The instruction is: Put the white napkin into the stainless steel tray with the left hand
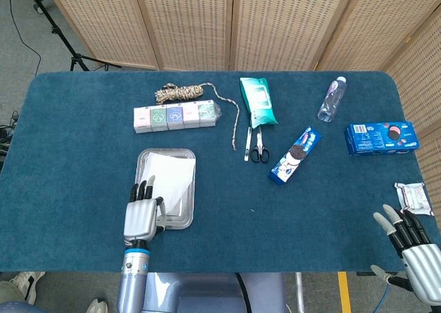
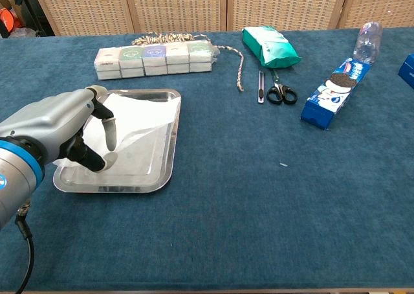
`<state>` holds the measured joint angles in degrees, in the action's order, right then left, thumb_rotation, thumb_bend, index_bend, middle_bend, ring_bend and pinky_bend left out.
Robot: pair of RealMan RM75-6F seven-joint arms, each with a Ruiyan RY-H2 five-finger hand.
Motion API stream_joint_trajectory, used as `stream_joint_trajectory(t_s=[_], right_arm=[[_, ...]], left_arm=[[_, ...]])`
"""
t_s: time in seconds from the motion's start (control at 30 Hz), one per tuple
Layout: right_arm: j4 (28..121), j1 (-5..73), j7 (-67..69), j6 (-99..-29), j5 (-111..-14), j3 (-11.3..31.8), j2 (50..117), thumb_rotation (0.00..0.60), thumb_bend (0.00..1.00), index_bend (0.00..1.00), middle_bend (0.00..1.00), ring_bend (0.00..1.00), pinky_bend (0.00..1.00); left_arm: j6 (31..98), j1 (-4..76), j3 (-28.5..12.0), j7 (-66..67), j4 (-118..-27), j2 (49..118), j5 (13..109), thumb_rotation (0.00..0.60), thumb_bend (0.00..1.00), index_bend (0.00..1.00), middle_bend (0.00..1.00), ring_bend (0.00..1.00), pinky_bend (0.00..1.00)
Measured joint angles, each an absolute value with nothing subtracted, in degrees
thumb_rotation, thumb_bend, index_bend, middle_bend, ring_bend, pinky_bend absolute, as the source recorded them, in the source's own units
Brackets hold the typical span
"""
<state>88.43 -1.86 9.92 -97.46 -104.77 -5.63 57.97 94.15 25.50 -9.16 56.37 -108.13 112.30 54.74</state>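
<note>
While the napkin (image 1: 169,176) already lies in the tray (image 1: 187,220), the left hand (image 1: 142,215) sits over the tray's near-left corner, w/ dark fingertips reaching onto the paper's near edge. In the chest view the thumb points down onto the napkin and the other fingers stretch forward; whether paper is actually pinched there I can't tell, since the hand hides the contact.

Risk: if the fingers have any hold on the sheet (or it just clings to a fingertip), pulling the arm back toward the robot could drag the napkin over the near rim and out again. The sheet's far-right part stands slightly raised in the chest view, so it's loose and light and would shift easily. A careless lift could also nudge the tray itself.

Views: the head view shows from above that the paper stays inside the rim on the far and right sides, and it alone shows the right hand (image 1: 416,247) at the table's near-right corner, fingers spread, holding nothing, close to a small wrapped packet (image 1: 413,195). The chest view gives the side look at the thumb and the napkin's lifted fold, but no right hand.
</note>
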Motion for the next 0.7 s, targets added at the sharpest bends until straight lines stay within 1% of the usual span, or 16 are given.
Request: stream_joint_trajectory(t_s=[0.1,0.17,0.27,0.3,0.37,0.47,0.6,0.7], right_arm=[[88.2,-2.0,10.3,-97.9,-104.8,-5.6,58.0,0.6,0.0,0.0,0.0,0.0,0.0],[88.1,-2.1,10.4,-98.0,-104.8,-5.6,58.0,0.6,0.0,0.0,0.0,0.0,0.0],[88.1,-2.1,10.3,-98.1,-104.8,-5.5,58.0,0.6,0.0,0.0,0.0,0.0,0.0],[88.2,-2.1,10.2,-98.0,-104.8,-5.5,58.1,0.6,0.0,0.0,0.0,0.0,0.0],[88.2,-2.0,9.9,-97.8,-104.8,-5.5,58.1,0.6,0.0,0.0,0.0,0.0,0.0],[88.5,-1.9,9.3,-97.3,-104.8,-5.5,58.3,0.6,0.0,0.0,0.0,0.0,0.0],[88.7,-1.8,8.9,-97.0,-104.6,-5.4,58.3,0.6,0.0,0.0,0.0,0.0,0.0],[88.8,-1.8,8.8,-97.0,-104.5,-5.3,58.3,0.6,0.0,0.0,0.0,0.0,0.0]], left_arm=[[93.0,25.3,-8.1,55.1,-109.4,111.3,55.8,0.591,0.19,0.68,0.01,0.0,0.0],[92.6,25.2,-7.8,54.9,-109.7,110.8,56.0,0.573,0.17,0.63,0.0,0.0,0.0],[92.2,25.1,-7.7,54.8,-110.1,110.4,55.8,0.557,0.16,0.55,0.0,0.0,0.0],[92.0,25.1,-7.7,54.8,-110.2,110.2,55.6,0.553,0.16,0.54,0.0,0.0,0.0],[91.2,25.0,-7.7,54.4,-110.7,109.6,55.1,0.525,0.16,0.52,0.0,0.0,0.0],[90.1,24.9,-7.9,52.5,-111.6,108.4,55.0,0.494,0.17,0.51,0.0,0.0,0.0],[87.6,24.7,-8.5,48.5,-112.9,105.5,55.3,0.489,0.17,0.51,0.0,0.0,0.0],[84.2,24.7,-9.0,45.3,-114.2,102.3,54.8,0.49,0.16,0.51,0.0,0.0,0.0]])
